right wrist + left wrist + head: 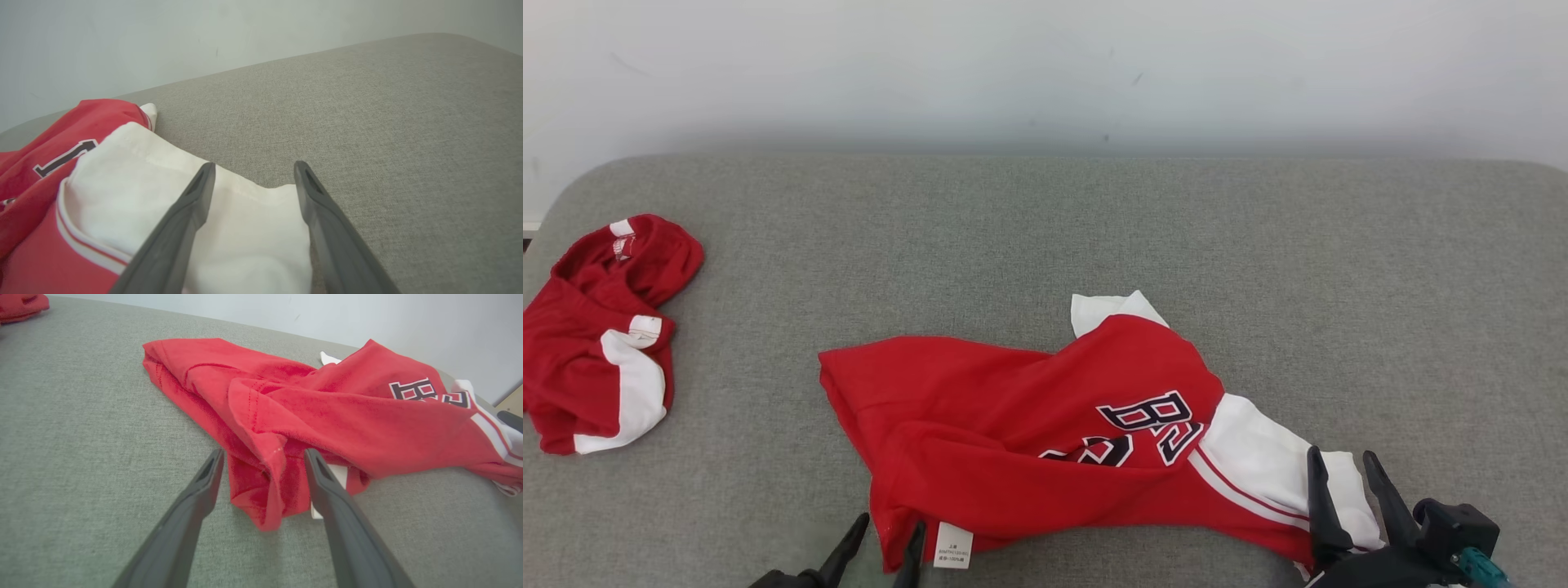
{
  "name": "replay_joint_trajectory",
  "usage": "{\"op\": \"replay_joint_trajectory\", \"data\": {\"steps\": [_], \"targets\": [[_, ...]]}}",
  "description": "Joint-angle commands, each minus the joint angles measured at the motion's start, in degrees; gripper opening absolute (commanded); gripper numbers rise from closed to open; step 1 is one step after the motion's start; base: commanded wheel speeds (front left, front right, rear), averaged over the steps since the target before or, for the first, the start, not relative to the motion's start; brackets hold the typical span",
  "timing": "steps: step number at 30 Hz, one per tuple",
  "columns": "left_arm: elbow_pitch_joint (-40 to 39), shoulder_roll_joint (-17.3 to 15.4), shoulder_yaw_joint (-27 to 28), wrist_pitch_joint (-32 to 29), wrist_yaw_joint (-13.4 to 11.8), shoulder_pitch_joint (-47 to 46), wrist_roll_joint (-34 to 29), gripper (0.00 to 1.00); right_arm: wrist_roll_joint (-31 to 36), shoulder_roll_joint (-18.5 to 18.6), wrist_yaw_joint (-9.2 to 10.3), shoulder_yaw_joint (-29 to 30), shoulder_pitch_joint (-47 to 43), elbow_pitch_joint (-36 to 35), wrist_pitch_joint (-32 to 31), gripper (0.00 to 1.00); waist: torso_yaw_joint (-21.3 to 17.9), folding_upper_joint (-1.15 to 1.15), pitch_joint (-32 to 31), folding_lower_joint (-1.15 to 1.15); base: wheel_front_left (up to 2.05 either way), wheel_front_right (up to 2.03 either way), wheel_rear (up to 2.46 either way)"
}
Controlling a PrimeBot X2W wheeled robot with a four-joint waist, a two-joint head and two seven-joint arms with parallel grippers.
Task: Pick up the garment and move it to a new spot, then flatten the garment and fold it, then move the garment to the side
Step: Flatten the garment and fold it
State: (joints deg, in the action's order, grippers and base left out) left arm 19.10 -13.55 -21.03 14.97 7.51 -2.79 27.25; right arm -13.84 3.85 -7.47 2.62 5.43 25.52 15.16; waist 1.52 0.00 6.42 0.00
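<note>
1. Red jersey garment with white sleeves (pixel 1013 408): lies crumpled, centre-right on the grey upholstered surface (pixel 1094 229).
2. Left gripper (pixel 264 451): jaws wide, straddling the red hem (pixel 265 498).
3. Right gripper (pixel 1340 453): jaws wide, over the white sleeve (pixel 245 228).

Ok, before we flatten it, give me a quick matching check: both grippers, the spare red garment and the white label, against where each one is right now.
Things:
1. left gripper
2. right gripper
3. spare red garment
4. white label

Places:
A. far left of the grey cushion
B. open over the white sleeve of the jersey
C. lying at the jersey's near edge
D. open astride the jersey's red corner

Pairs: 1-D, 2-B, 3-A, 4-C
</note>
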Motion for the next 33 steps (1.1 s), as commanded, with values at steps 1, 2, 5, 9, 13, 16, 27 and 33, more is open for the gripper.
{"op": "replay_joint_trajectory", "data": {"steps": [1, 2, 5, 9, 13, 16, 27, 33], "targets": [[-0.46, -0.28, 0.40, 0.16, -0.09, -0.85, -0.48, 1.00, -0.22, 0.15, -0.07, -0.25, 0.35, 0.31, 0.14, 1.00, -0.13, 0.00, 0.12, 0.00, 0.00, 0.00, 0.00], [-0.66, -0.15, 0.73, 0.16, -0.09, -0.95, -0.24, 1.00, -0.27, 0.25, -0.07, -0.16, 0.53, 0.59, 0.13, 1.00, -0.19, 0.00, 0.15, 0.00, 0.00, 0.00, 0.00], [-1.26, -0.23, 1.21, 0.16, -0.09, -0.58, -0.58, 1.00, -0.49, 0.25, -0.07, 0.59, 1.15, 1.54, 0.14, 1.00, -0.42, 0.00, 0.19, 0.00, 0.00, 0.00, 0.00], [-2.70, -0.22, 1.84, 0.16, -0.09, 0.26, -0.71, 1.00, -0.36, 0.07, -0.07, 1.17, 1.86, 2.87, 0.14, 1.00, -0.65, 0.00, 0.57, 0.00, 0.00, 0.00, 0.00], [-2.77, -0.21, 2.21, 0.16, -0.09, 0.38, -0.14, 1.00, 0.36, 0.00, -0.07, 1.72, 3.47, 6.58, 0.13, 1.00, -0.72, 0.00, 0.81, 0.00, 0.00, 0.00, 0.00], [-1.75, -0.02, 1.68, 0.16, -0.09, -0.25, 0.70, 0.67, 1.08, -0.18, -0.07, 1.30, 6.18, 11.58, 0.14, 1.00, -0.83, 0.00, 0.88, 0.00, 0.00, 0.00, 0.00], [-1.15, -0.57, 1.72, 0.16, -0.09, -1.99, 4.84, 0.00, 1.59, 0.56, -0.07, 2.92, 10.17, 10.55, 0.13, 0.00, -0.68, 0.00, 0.59, 0.00, 0.00, 0.00, 0.00], [-5.53, -3.09, 2.64, 0.16, -0.09, -1.64, 10.17, 0.00, -1.41, 2.31, -0.07, 5.44, 8.98, 4.51, 0.13, 0.00, -0.30, 0.00, -0.41, 0.00, 0.00, 0.00, 0.00]]}}
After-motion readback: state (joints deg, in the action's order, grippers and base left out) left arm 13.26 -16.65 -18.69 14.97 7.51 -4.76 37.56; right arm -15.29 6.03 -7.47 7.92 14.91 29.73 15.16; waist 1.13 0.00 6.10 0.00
